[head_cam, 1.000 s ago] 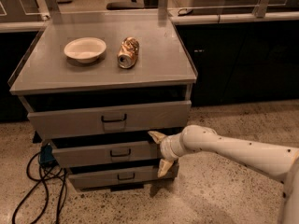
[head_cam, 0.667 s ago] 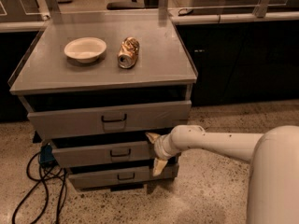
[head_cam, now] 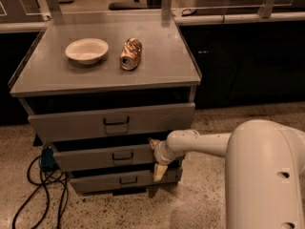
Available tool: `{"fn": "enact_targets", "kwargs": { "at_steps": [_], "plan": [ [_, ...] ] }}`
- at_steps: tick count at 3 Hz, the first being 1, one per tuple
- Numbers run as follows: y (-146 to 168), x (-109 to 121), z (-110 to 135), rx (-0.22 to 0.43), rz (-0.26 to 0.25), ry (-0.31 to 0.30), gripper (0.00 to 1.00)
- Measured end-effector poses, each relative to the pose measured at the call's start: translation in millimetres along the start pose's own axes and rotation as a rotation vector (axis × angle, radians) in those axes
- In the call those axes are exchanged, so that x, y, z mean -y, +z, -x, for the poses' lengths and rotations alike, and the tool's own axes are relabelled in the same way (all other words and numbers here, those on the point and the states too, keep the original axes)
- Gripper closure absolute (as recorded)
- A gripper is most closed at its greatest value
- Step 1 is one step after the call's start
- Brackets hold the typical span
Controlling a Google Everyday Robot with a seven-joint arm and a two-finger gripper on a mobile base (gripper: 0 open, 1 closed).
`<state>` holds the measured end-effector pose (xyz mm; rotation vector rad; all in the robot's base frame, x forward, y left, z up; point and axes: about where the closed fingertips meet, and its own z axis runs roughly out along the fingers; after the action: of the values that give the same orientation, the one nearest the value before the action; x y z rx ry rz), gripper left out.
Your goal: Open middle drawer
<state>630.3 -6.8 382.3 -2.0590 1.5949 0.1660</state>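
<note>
A white bowl (head_cam: 86,50) sits beside a tipped soda can (head_cam: 130,54) on the grey cabinet (head_cam: 162,70). The middle drawer (head_cam: 95,159) stands slightly out, its inside dark. The gripper (head_cam: 157,158) is at its right end, fingers spread apart.

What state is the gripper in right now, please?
Gripper: at the right end of the middle drawer front; it is open.

The pincer (head_cam: 156,157) has edged slightly left at the right end of the middle drawer (head_cam: 107,157), and the bulky white arm (head_cam: 262,175) now fills the lower right corner.
</note>
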Motion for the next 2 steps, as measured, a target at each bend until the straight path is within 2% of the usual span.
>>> {"fn": "enact_targets", "kwargs": {
  "at_steps": [1, 2],
  "plan": [
    [0.0, 0.0, 0.0, 0.000, 0.000, 0.000, 0.00],
    [0.0, 0.0, 0.0, 0.000, 0.000, 0.000, 0.19]
  ]
}}
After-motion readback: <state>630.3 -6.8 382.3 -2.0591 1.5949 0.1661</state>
